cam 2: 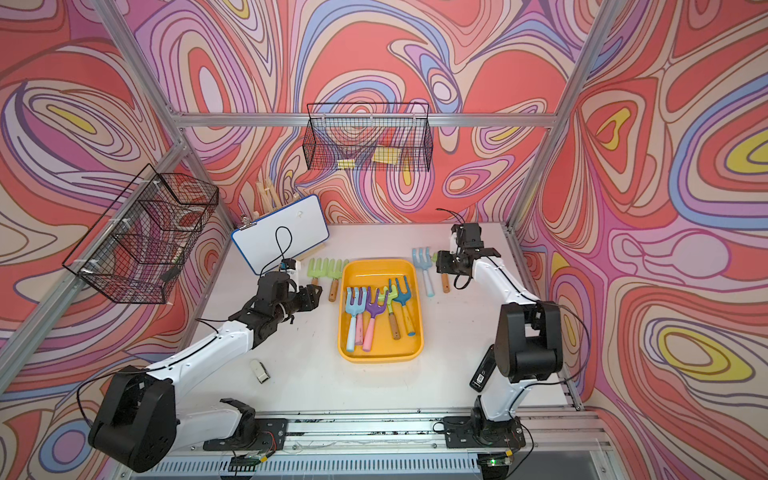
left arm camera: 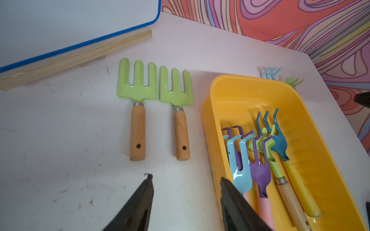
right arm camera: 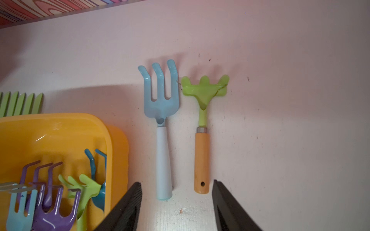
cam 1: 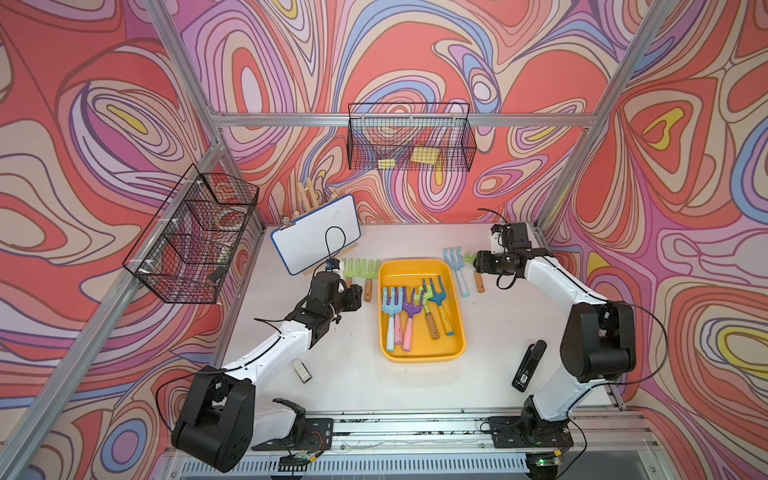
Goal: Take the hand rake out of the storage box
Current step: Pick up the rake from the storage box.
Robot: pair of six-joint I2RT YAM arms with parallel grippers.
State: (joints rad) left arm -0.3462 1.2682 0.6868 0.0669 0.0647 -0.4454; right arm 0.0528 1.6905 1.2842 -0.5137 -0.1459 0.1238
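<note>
Several hand rakes [cam 1: 411,307] are laid lengthwise in the storage box [cam 1: 419,266], just right of the open, empty left pincer [left arm camera: 185,177]; the right pincer [right arm camera: 176,182], also open, is judged farther.

Storage box [cam 1: 419,358]: yellow-orange.
Purple rake [cam 1: 411,301]: fitted with a pink handle.
Teal rake [cam 1: 437,293]: fitted with a yellow handle.
Table [cam 1: 353,374]: white, scuffed.
Whiteboard [cam 1: 316,237]: white, edged in blue.
Basket [cam 1: 409,137]: black mesh.
Walls [cam 1: 415,50]: covered in red, pink, lilac, blue and yellow swirls.
</note>
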